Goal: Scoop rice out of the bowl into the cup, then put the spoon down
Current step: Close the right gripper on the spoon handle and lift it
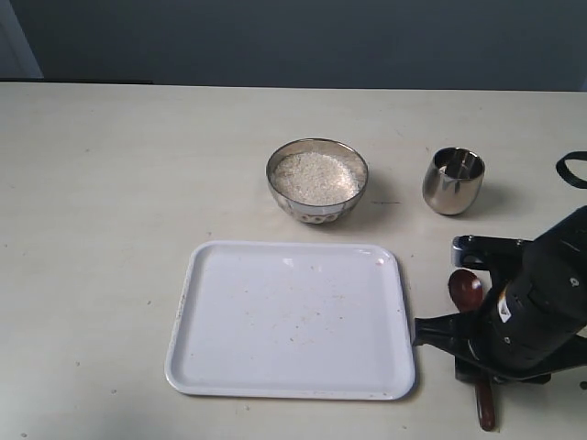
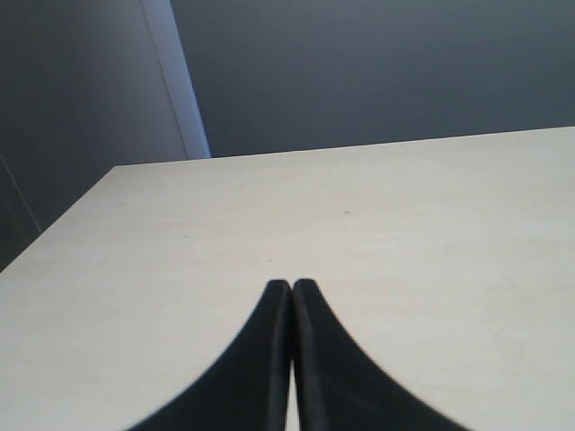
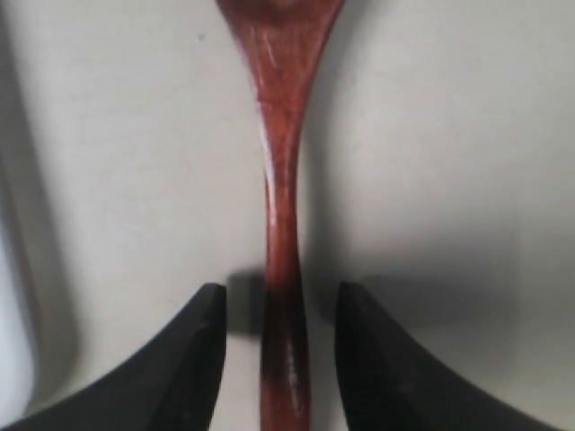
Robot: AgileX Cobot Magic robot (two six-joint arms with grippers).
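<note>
The metal bowl [image 1: 317,181] stands behind the tray, filled with white rice [image 1: 316,177]. To its right is the small steel cup [image 1: 453,181], upright. The reddish-brown wooden spoon [image 1: 466,291] lies on the table at the front right, its handle [image 3: 281,269] running between the fingers of my right gripper [image 3: 279,301]. That gripper [image 1: 486,362] is open and straddles the handle, with a gap showing on both sides. My left gripper [image 2: 292,287] is shut on nothing, over bare table; the exterior view does not show it.
A white rectangular tray [image 1: 292,319] with a few specks lies in front of the bowl, just left of my right arm [image 1: 537,298]. A black strap loop [image 1: 572,170] sits at the right edge. The cream table [image 1: 110,229] ends at a dark wall behind.
</note>
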